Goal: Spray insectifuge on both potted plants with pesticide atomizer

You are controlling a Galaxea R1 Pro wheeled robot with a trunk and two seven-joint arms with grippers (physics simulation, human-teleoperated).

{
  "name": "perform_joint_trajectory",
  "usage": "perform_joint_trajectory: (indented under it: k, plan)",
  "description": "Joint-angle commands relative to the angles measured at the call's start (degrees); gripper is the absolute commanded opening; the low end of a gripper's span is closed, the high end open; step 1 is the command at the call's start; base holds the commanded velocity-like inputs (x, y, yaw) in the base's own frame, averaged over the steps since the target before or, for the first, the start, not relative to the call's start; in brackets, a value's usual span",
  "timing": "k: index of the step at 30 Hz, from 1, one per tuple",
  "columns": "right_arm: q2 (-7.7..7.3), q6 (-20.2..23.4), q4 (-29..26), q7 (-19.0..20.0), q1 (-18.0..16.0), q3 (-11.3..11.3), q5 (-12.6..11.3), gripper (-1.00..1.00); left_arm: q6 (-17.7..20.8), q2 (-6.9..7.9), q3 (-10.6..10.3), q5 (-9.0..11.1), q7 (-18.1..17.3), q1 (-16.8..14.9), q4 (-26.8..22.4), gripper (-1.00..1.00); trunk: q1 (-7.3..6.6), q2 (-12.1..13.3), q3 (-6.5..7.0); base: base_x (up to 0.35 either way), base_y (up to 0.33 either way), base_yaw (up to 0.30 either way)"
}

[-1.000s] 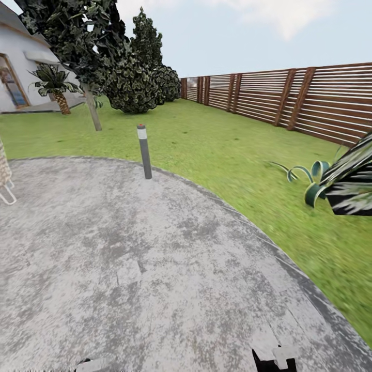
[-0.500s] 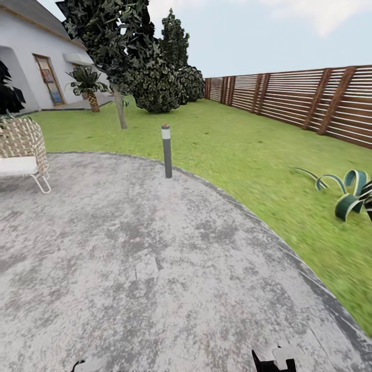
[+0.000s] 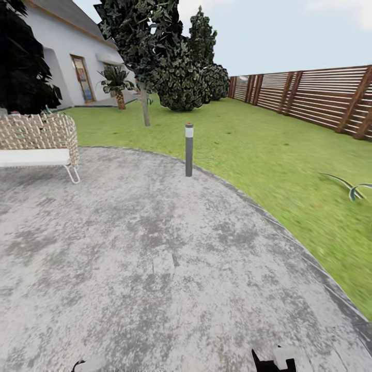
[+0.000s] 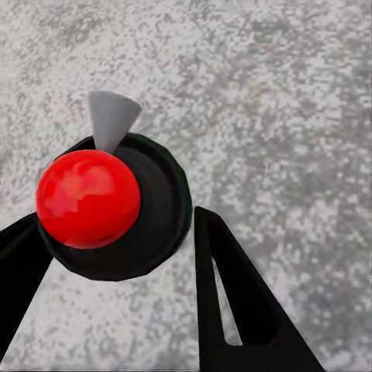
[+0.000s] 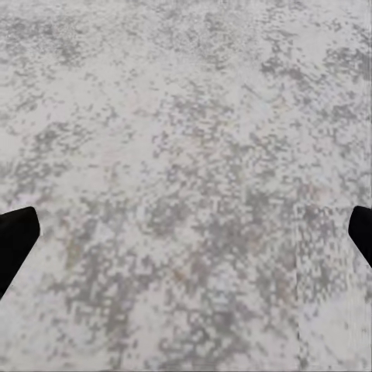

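The right gripper [image 5: 186, 240] hangs open and empty over the patio [image 3: 155, 258]. The view has swung leftward, bringing a wicker bench [image 3: 39, 142] in ahead-left while the plant leaves [image 3: 351, 188] slip far right; the atomizer is in hand, so the search is for the plants. The left gripper holds the atomizer.

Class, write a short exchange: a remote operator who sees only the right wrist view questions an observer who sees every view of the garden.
Operator: My open right gripper hangs over grey paving. What lies ahead?
Observer: A grey bollard lamp stands at the patio edge, with lawn behind it.
Operator: Any small plants?
Observer: Curling green leaves poke in on the lawn, far right.
Operator: And my other arm?
Observer: Between the left gripper fingers sits a dark round object with a red ball on it.
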Motion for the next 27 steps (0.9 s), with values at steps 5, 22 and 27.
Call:
perform_joint_trajectory:
  k: [5, 22, 27]
  plan:
    - [-0.02, -0.25, 0.0, 0.12, -0.04, -0.1, 0.21, 1.0, -0.2, -0.05, -0.11, -0.21, 0.01, -0.05, 0.31, -1.0, -0.01, -0.02, -0.2, 0.0, 0.0, 0.276]
    - [1.81, -0.08, 0.11, -9.0, 0.0, 0.08, 0.36, 1.0, -0.14, -0.02, 0.13, -0.14, 0.0, -0.05, 0.53, -1.0, -0.01, -0.02, -0.76, 0.003, 0.0, 0.276]
    - [1.9, -0.08, 0.1, -9.0, 0.0, 0.08, 0.34, 1.0, -0.22, -0.01, 0.22, -0.05, 0.0, -0.05, 0.53, -1.0, -0.01, -0.02, -0.94, 0.135, 0.0, 0.276]
